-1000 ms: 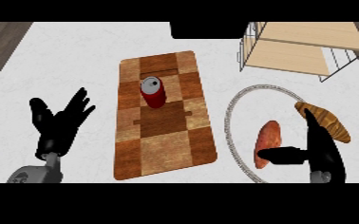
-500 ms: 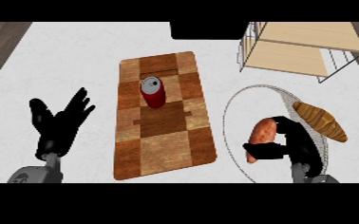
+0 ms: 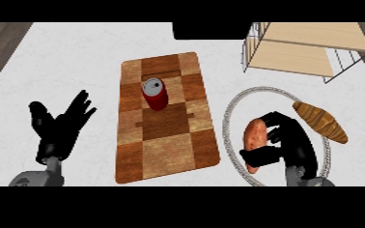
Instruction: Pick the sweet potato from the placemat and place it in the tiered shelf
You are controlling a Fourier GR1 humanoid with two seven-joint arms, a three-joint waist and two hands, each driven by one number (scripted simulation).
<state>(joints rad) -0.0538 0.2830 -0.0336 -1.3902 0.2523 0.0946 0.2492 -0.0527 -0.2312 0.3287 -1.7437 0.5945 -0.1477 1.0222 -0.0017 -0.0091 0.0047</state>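
An orange-brown sweet potato [image 3: 254, 132] lies on a round white placemat with a grey rope rim [image 3: 228, 116] at the right front. My right hand [image 3: 291, 142] is around it: the fingers curl against its far and right side and the thumb presses its near end. The tiered shelf [image 3: 299, 53], wire-framed with pale wooden boards, stands at the back right, beyond the placemat. At the left front, well away from all this, my left hand [image 3: 61, 124] rests open with its fingers up.
A croissant [image 3: 321, 121] lies on the placemat just right of my right hand. A wooden checkered board [image 3: 167, 145] fills the middle, with a red can [image 3: 154, 94] upright on it. A dark block [image 3: 210, 30] sits at the back edge.
My right hand has moved forward and left onto the placemat and curled round the sweet potato. The left hand has stayed still.
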